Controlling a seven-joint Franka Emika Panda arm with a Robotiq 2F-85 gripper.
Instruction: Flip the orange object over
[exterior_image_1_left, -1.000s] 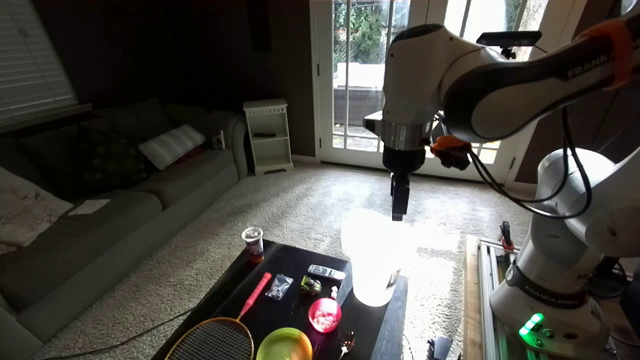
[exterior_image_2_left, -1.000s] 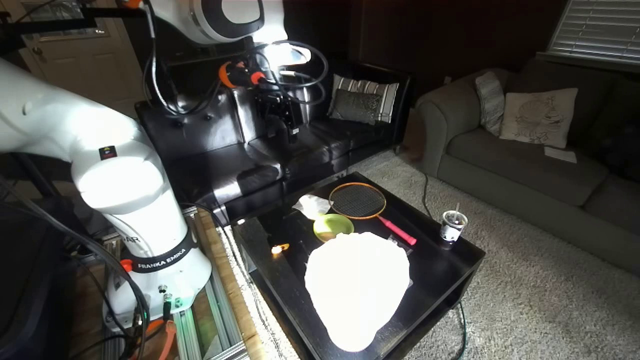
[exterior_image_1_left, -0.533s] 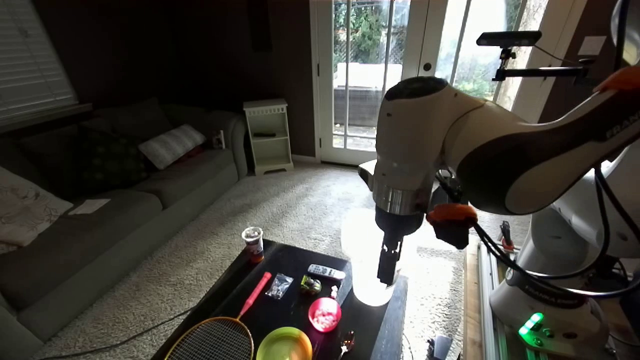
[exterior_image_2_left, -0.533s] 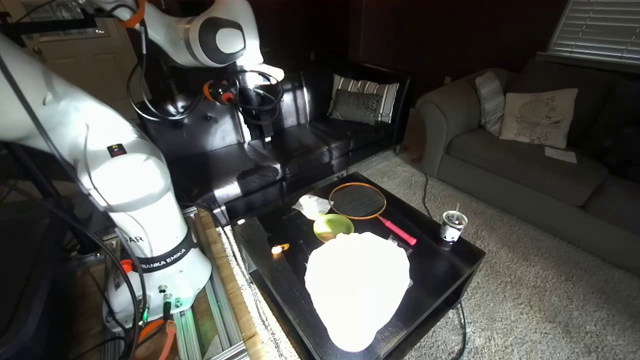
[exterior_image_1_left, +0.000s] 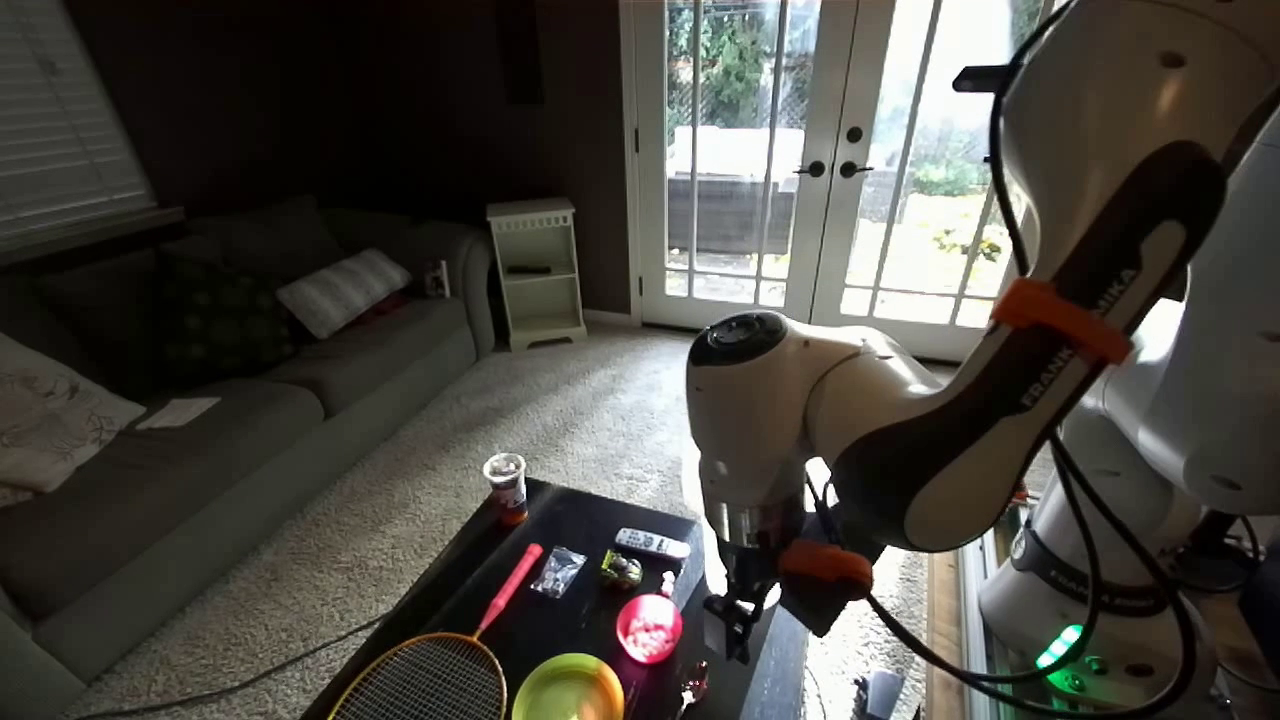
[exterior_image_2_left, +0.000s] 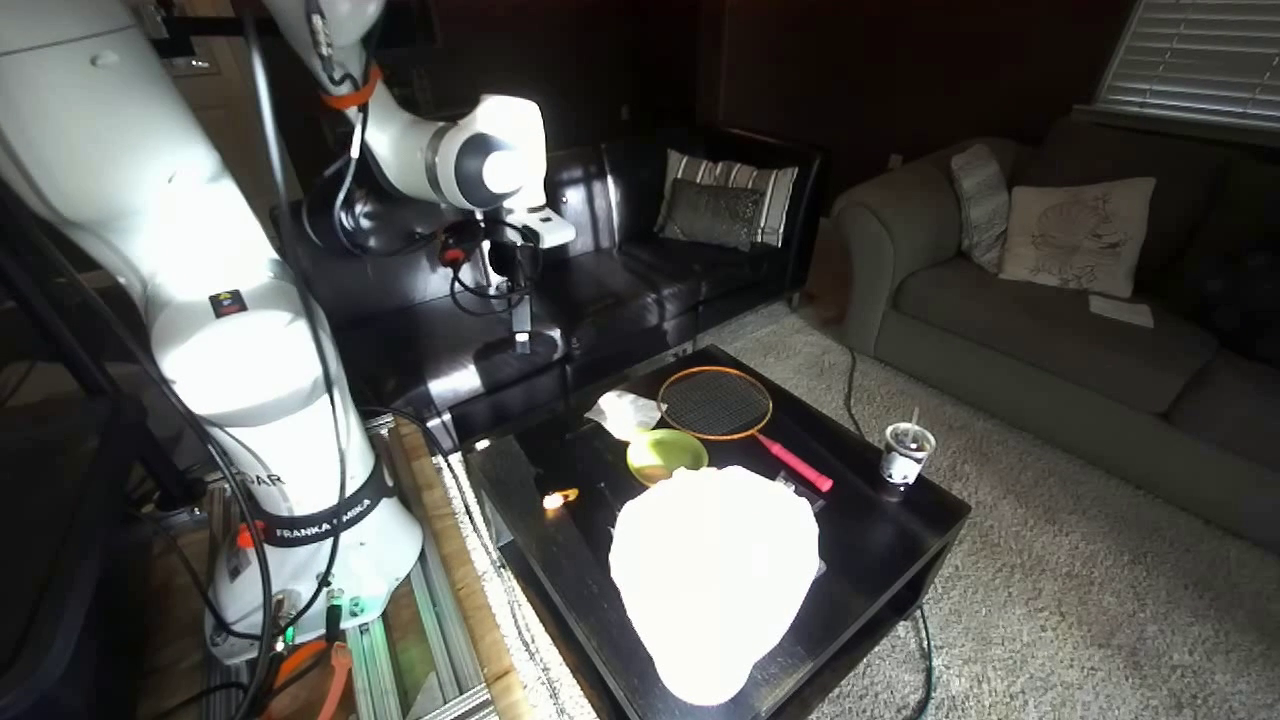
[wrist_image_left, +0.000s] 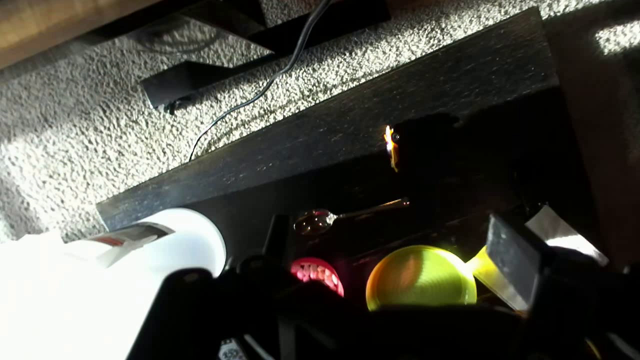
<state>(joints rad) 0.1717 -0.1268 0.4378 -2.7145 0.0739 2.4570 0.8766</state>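
A small orange object (wrist_image_left: 391, 147), brightly lit at one end, lies on the black table (wrist_image_left: 320, 135) near its edge in the wrist view. It also shows in an exterior view (exterior_image_2_left: 560, 497) on the robot's side of the table. My gripper (wrist_image_left: 396, 247) is open and empty, with its two fingers wide apart in the wrist view. The orange object lies beyond the fingertips there, apart from them. In both exterior views the gripper (exterior_image_1_left: 728, 635) (exterior_image_2_left: 521, 335) hangs in the air. In an exterior view the orange object is out of frame.
A spoon (wrist_image_left: 315, 222), a red bowl (wrist_image_left: 320, 274) with pieces in it and a yellow-green bowl (wrist_image_left: 422, 277) lie near the orange object. A tall, glaring white container (exterior_image_2_left: 715, 580) stands on the table. A racket (exterior_image_2_left: 715, 402), a cup (exterior_image_2_left: 905, 455) and a remote (exterior_image_1_left: 652, 544) are farther off.
The arm has come down, and the gripper has moved lower towards the table. The hand has turned, so its two fingers now show spread. The things on the table have not moved.
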